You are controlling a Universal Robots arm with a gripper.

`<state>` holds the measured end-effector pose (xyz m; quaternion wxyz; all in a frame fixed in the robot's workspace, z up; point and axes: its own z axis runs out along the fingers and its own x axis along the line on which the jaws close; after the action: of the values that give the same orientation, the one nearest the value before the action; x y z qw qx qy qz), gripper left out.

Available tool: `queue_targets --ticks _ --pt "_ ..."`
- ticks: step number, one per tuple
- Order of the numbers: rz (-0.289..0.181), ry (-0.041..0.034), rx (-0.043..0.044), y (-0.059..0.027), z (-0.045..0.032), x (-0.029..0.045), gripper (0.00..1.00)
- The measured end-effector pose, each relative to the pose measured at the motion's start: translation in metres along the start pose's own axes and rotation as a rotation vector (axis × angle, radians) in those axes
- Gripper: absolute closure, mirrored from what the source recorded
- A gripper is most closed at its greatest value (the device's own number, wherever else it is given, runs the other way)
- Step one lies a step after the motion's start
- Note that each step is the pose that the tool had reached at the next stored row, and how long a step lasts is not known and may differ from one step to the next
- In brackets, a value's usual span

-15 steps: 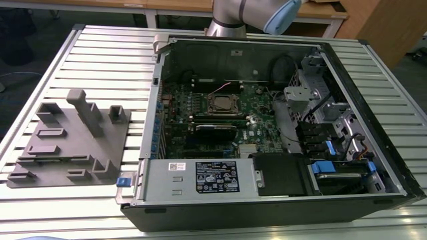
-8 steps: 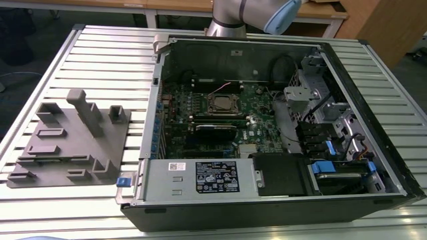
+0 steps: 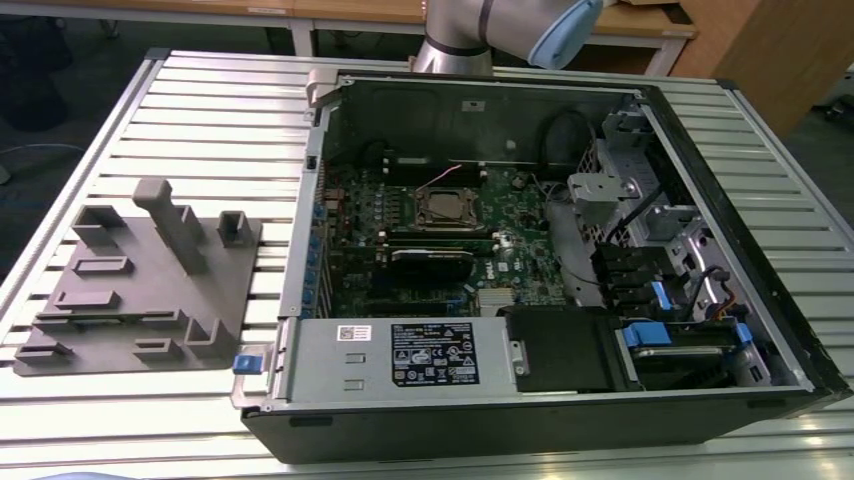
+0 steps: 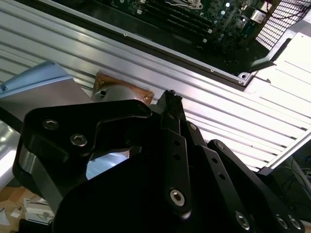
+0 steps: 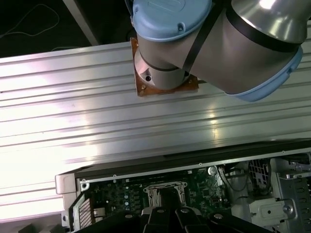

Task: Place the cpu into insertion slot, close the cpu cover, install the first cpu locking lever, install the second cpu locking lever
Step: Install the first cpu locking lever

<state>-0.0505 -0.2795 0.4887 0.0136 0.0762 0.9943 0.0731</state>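
Insertion slot: small square socket on the green motherboard, toward the far wall of the open computer case in the exterior view. Its centre looks dull grey.
Cpu: cannot tell whether it sits in the slot.
Cpu cover: silver-grey metal frame, appears to lie flat around the slot.
Black card: long, standing on the board just nearer the camera than the slot.
Power supply box: labelled, at the near wall of the case.
Desk: slatted aluminium, carries the case.
Grey fixture block: on the desk, at the exterior view's left of the case, apart from it.
Arm: silver with blue caps, rises behind the case.
Gripper: black linkage, in the second wrist view hanging over the bare slats outside the case rim. Jaws: pressed together.
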Motion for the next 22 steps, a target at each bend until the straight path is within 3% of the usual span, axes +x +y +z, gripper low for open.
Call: queue_targets --ticks 13,22 --pt "0.000 -0.0001 -0.0002 -0.0047 0.0009 -0.0007 0.89" --pt "0.000 0.0000 -0.0003 -0.0181 0.0147 -0.0022 0.89"
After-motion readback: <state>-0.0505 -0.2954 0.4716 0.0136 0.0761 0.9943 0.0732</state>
